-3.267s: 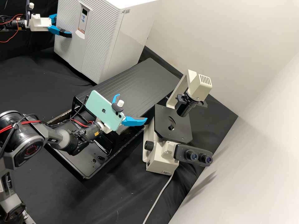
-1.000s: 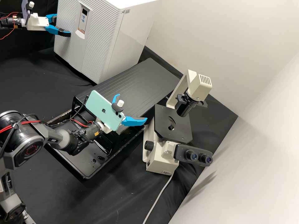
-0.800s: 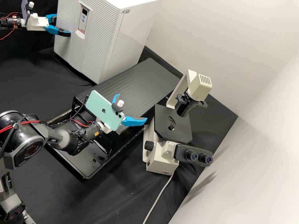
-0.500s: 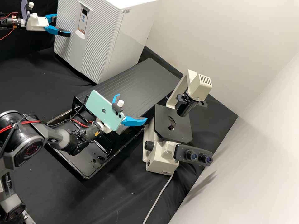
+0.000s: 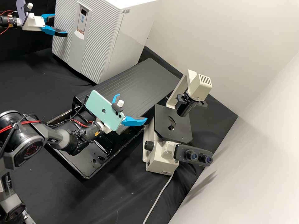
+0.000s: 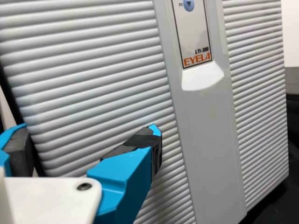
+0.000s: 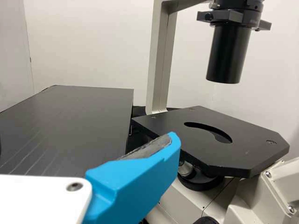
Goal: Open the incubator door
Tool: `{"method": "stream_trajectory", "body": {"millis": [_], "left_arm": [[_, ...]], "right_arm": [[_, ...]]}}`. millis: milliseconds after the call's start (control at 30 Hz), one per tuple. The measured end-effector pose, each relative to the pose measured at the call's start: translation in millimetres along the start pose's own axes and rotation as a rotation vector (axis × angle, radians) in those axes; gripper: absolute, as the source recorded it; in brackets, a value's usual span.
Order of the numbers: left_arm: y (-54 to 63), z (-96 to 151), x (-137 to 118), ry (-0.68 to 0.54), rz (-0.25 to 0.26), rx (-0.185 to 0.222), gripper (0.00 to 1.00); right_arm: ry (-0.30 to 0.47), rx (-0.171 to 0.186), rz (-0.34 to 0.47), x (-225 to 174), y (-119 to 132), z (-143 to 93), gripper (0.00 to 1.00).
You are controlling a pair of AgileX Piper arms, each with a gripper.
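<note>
Black cloth [image 5: 62, 199] covers the bench, creased in places. Pale walls [image 5: 224, 46] rise behind and along one side, meeting at a corner. More black cloth hangs at the high view's upper left. On the bench: black tray [image 5: 81, 176] with shiny dark spots on its floor, dark grooved platform [image 5: 137, 74], then a cream microscope [image 5: 162, 158] with a black stage, pale cable [image 5: 159, 194] running from its base.

Incubator [image 5: 134, 34] stands upright at the upper left of the high view, near one end of the platform; its top is partly cut off there. Incubator door [image 5: 99, 37], white and ribbed, faces the lower left of the high view; plain side faces right. Smooth grey strip [image 5: 76, 51] with the control panel runs top to bottom down the door, a bit slanted in that view, ribs crosswise to it. Which side of the incubator is longest: cannot tell.

Left gripper [image 5: 60, 25] is at the door's outer edge, fingers spread apart, one in front of the ribbed face, the other by the edge. Contact unclear. Right gripper [image 5: 132, 106] is above the platform, near the microscope stage, fingers apart, nothing between them. Green phone [image 5: 104, 112] mounted on it, tilted.
</note>
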Motion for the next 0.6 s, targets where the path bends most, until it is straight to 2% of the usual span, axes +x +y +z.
{"method": "stream_trajectory", "body": {"millis": [600], "left_arm": [[-0.8,2.6,-3.1,0.003,-0.005,0.008,0.00]], "right_arm": [[0.000,0.000,0.000,0.0,0.0,0.0,1.00]]}}
